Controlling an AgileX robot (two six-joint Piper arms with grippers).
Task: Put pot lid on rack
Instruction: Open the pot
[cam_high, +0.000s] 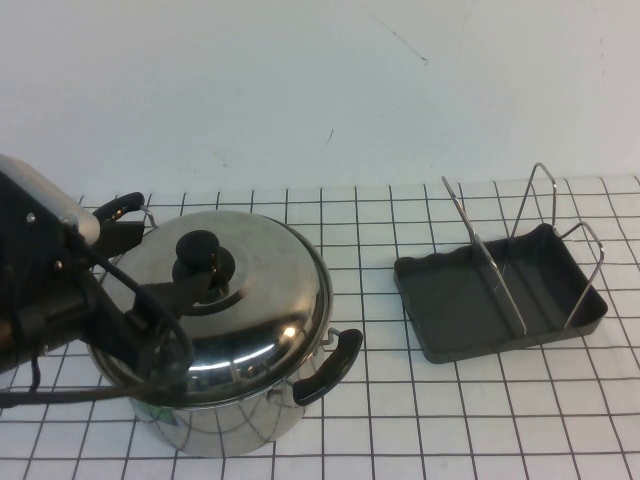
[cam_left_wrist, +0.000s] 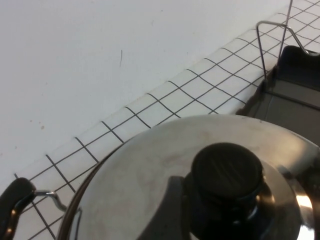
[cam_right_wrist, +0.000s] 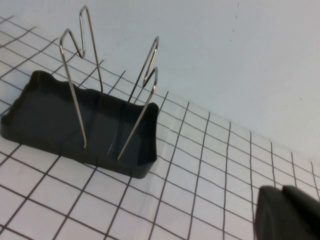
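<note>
The shiny domed pot lid (cam_high: 260, 290) with its black knob (cam_high: 200, 258) sits on the steel pot (cam_high: 215, 420) at the table's front left. My left gripper (cam_high: 160, 262) reaches in from the left, open, with its fingers spread just left of the knob and nothing gripped. From the left wrist view the knob (cam_left_wrist: 227, 170) is close and the lid (cam_left_wrist: 150, 175) fills the lower part. The dark grey rack (cam_high: 500, 295) with wire loops stands to the right, with nothing in it. My right gripper (cam_right_wrist: 281, 190), shut and holding nothing, hovers near the rack (cam_right_wrist: 50, 115); it is outside the high view.
The pot's black handles stick out at the front right (cam_high: 330, 365) and back left (cam_high: 118, 207). A white wall (cam_high: 320, 90) closes the back of the gridded table. Bare grid lies between pot and rack.
</note>
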